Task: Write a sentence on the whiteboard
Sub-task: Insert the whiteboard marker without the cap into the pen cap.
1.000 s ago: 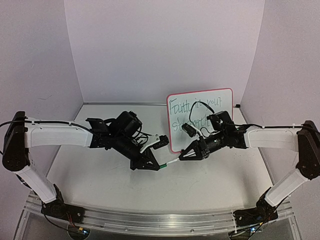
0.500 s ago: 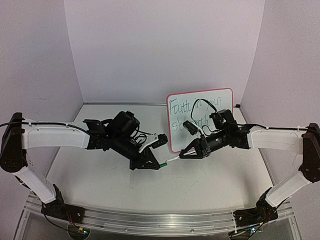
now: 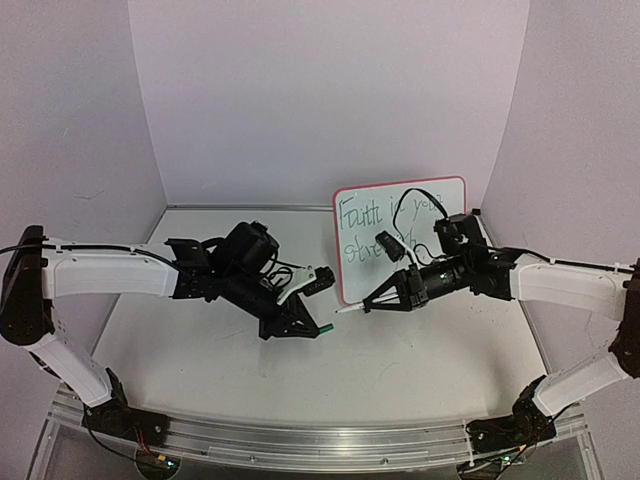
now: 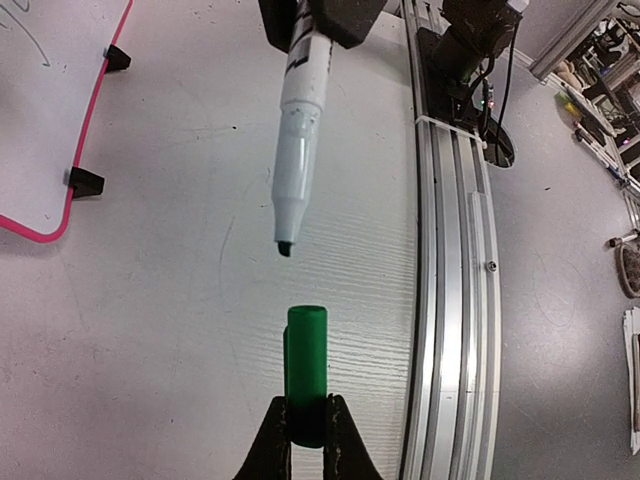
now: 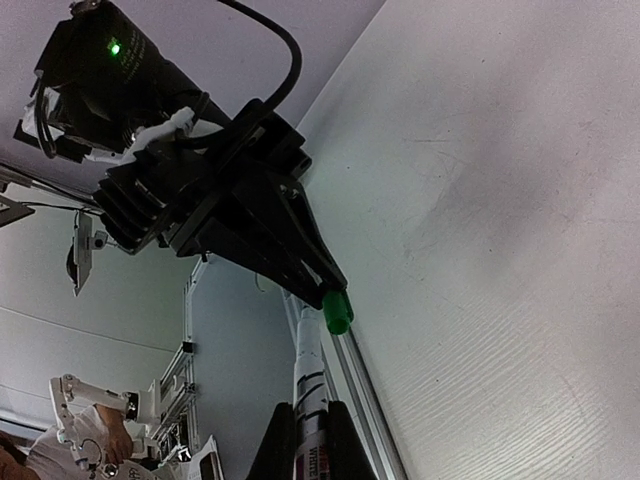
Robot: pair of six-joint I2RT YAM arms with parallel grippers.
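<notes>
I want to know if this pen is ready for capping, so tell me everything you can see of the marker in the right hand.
The marker is a slim white barrel, plastic by its look, with black print, a paler, slightly see-through neck and a dark chisel tip. It is uncapped. The right hand is shut on its barrel and holds it in mid-air, tip aimed at the green cap pinched in the left hand. Tip and cap roughly line up but are apart; nothing else touches it.
</notes>
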